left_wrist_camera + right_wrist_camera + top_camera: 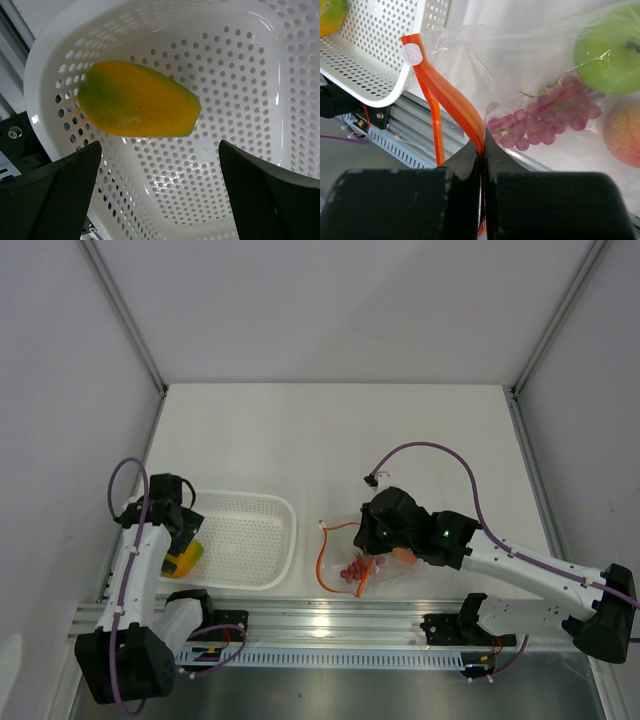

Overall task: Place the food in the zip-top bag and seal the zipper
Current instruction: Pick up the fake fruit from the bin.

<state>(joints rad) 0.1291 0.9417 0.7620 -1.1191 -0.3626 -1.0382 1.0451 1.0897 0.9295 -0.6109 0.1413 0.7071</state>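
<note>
The yellow-orange mango lies in the white perforated basket, at its left end in the top view. My left gripper is open just above it, jaws wide apart. The clear zip-top bag lies right of the basket with the green apple, red grapes and peach inside. My right gripper is shut on the orange-red zipper strip at the bag's mouth, which bows open.
A metal rail runs along the table's near edge under both arm bases. The basket's right rim sits close to the bag's mouth. Grey walls enclose the white table.
</note>
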